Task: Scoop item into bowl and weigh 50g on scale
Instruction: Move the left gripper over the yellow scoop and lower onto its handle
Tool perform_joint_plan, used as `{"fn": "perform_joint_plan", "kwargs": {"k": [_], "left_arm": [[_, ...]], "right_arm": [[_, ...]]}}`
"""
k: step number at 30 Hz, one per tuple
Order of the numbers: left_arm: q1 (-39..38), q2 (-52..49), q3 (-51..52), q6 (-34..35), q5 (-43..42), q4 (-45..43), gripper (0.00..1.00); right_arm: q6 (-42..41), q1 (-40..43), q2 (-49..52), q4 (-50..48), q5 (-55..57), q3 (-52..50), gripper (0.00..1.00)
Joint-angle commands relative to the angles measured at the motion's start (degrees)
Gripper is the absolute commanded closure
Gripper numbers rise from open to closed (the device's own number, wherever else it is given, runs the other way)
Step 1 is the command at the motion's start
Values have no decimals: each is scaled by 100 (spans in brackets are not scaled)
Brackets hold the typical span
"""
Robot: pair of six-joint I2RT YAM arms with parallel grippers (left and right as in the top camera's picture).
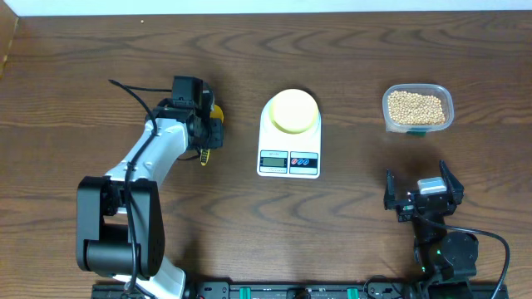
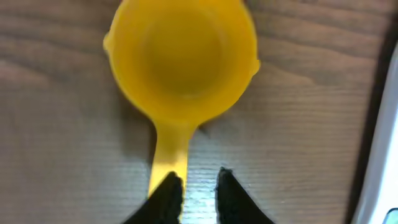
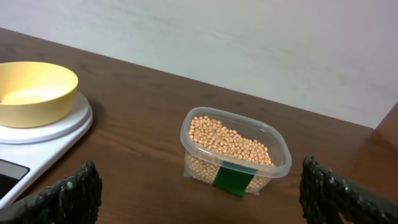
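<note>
Beside the white digital scale (image 1: pixel 288 154), the left pincer (image 2: pixel 196 182), narrowly parted and empty, hovers over the handle of the yellow plastic scoop (image 2: pixel 180 56); centre it before closing.

Scale and bowl at table centre, an arm on either side.

On the brown wood-grain table (image 1: pixel 91 50), the white scale (image 1: pixel 288 143) sits mid-frame with its display and buttons toward the near edge, and the pale-yellow bowl (image 1: pixel 294 110) stands on its platform. Up to the right, well apart from the scale, a clear tub (image 1: pixel 449 109) holds a heap of tan beans (image 1: pixel 415 105). The left gripper (image 1: pixel 208 129) is down over a yellow scoop (image 1: pixel 218 111) just beside the scale's left edge. The right gripper (image 1: pixel 416 173) sits near the tub, fingers spread and holding nothing.
</note>
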State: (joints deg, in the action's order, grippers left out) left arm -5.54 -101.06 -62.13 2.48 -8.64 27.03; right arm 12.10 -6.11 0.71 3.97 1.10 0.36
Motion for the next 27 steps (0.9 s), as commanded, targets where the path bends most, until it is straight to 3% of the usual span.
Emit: {"fn": "perform_joint_plan", "kwargs": {"k": [1,8,24,27], "left_arm": [[0,-13,-83,-273,184,-96,62],[-7,-232,-74,-271,378,-212,52],[-7,-645,-72,-267,376,-702,51],[-7,-645,-72,-267,376,-719,36]], "right_arm": [[-72,22,-22,15,46,-7,1],[-72,22,-22,15,46,-7,1],[-72,22,-22,15,46,-7,1],[-72,22,-22,15,46,-7,1]]}}
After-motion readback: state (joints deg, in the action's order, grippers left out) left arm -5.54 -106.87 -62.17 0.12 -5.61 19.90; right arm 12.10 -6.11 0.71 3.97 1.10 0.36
